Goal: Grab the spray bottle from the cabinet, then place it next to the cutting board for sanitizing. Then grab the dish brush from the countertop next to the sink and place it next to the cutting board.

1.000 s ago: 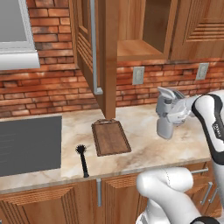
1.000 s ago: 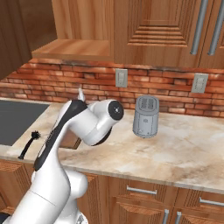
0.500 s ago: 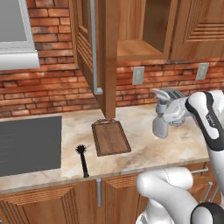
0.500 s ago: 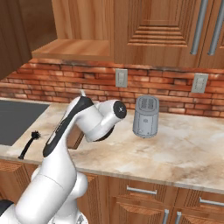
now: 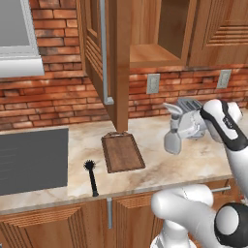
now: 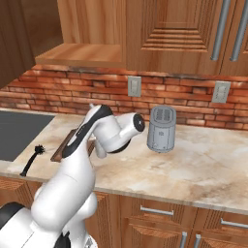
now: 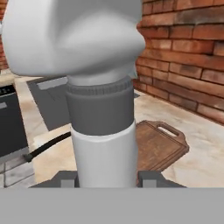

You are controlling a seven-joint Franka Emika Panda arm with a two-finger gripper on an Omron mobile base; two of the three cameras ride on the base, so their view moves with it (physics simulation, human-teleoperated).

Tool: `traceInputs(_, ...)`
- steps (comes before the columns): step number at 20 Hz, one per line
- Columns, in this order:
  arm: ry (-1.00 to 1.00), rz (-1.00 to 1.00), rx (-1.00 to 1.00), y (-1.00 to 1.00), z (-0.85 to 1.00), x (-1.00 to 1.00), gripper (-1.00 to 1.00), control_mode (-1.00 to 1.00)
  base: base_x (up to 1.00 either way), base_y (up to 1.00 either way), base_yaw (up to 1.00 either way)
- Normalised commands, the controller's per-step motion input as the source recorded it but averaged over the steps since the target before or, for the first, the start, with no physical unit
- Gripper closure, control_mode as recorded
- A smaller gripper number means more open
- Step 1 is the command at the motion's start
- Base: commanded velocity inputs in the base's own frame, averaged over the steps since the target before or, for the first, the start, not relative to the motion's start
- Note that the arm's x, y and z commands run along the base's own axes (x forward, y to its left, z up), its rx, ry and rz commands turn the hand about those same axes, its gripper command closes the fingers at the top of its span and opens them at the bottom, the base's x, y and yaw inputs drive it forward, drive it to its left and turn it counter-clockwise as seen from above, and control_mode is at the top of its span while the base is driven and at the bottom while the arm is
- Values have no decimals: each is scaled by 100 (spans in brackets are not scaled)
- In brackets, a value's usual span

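Note:
My gripper (image 5: 186, 127) is shut on the neck of the spray bottle (image 5: 173, 141), a pale grey-white bottle hanging upright above the countertop (image 5: 203, 162), to the right of the cutting board (image 5: 122, 152). In the hand view the spray bottle (image 7: 103, 100) stands between my fingertips (image 7: 148, 178), with the cutting board (image 7: 159, 146) beyond it. The black dish brush (image 5: 91, 177) lies on the countertop between the sink (image 5: 31, 160) and the board. The cabinet (image 5: 145, 34) above stands open, its door (image 5: 104, 53) swung out over the board.
A boxy grey toaster (image 6: 161, 128) stands by the brick wall, right of my arm. Wall outlets (image 5: 153, 83) sit on the backsplash. The cabinet door's lower edge hangs just above the board's far end. Bare countertop (image 6: 203, 164) stretches to the right.
My gripper has carried the spray bottle leftward and a little lower, closer to the cutting board. Brush and board have not moved.

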Motion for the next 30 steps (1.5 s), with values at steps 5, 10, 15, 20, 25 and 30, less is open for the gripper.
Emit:
traceInputs(5, 0, 12, 2, 0, -28, 24, 100, -100, 0, 0, 0)
traceInputs(10, 0, 11, 1, 0, -22, 20, 100, -100, 0, 0, 0)
traceInputs(15, 0, 9, 0, 0, -26, 12, 100, -100, 0, 0, 0)
traceInputs(20, 0, 9, 0, 0, -26, 5, 100, -100, 0, 0, 0)
traceInputs(25, 0, 8, 0, 0, -25, 0, 100, -100, 0, 0, 0)
traceInputs(30, 0, 7, 0, 0, -26, 0, 100, -100, 0, 0, 0)
